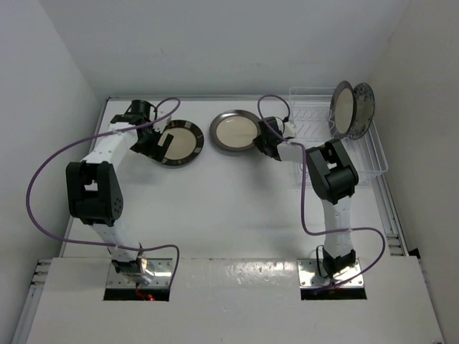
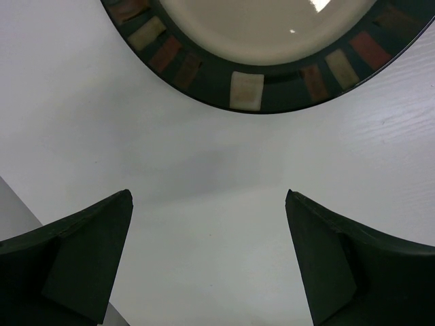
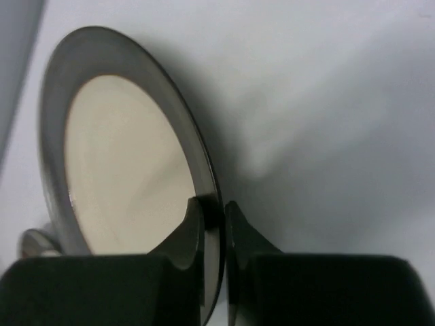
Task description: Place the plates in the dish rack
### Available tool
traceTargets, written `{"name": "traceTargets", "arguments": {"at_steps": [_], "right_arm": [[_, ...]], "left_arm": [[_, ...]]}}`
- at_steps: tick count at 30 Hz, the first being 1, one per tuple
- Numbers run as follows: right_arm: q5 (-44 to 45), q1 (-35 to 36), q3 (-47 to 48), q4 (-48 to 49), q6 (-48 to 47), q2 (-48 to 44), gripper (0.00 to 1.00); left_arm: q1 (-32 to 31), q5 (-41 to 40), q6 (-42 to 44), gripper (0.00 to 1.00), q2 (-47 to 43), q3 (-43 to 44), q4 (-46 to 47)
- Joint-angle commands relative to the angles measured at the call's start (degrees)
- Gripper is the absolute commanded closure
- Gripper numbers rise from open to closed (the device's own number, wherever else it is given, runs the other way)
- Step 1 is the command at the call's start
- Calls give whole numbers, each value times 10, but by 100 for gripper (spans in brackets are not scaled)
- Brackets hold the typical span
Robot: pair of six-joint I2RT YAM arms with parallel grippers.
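1 silvery plate (image 3: 122, 170) in right jaws

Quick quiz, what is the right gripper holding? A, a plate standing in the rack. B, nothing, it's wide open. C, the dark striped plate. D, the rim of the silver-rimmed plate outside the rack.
D: the right wrist view shows the right gripper closed on the edge of the silvery-rimmed plate, with one jaw on each side of its rim.
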Motion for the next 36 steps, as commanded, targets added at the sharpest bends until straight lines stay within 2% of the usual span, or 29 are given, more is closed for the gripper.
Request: {"name": "traceTargets", "arguments": {"at_steps": [1, 2, 3, 5, 6, 8, 16, 28, 36], "right_arm": [[-51, -15, -5, -9, -6, 28, 100], [-57, -11, -7, 37, -21, 16, 100], [-78, -10, -12, 50, -78, 11, 100], [-95, -7, -15, 84, -117, -20, 100], [-113, -8, -13, 101, -171, -32, 100], [-118, -15, -9, 117, -204, -72, 100], [-187, -59, 96, 73, -371, -163, 100], [-162, -165, 140, 63, -467, -300, 100], [-108, -277, 168, 54, -612, -339, 100]], "left_arm": [[7, 3, -8, 0, -2, 21, -2], [7, 3, -8, 0, -2, 21, -2], [7, 3, -8, 0, -2, 21, -2], [12, 8, -8, 0, -2, 21, -2], [12, 8, -3, 0, -2, 21, -2], [12, 8, -3, 0, -2, 21, -2], [12, 21, -3, 0, -7, 21, -8], [12, 26, -3, 0, -12, 21, -8], [12, 37, -3, 0, -12, 26, -8]]}}
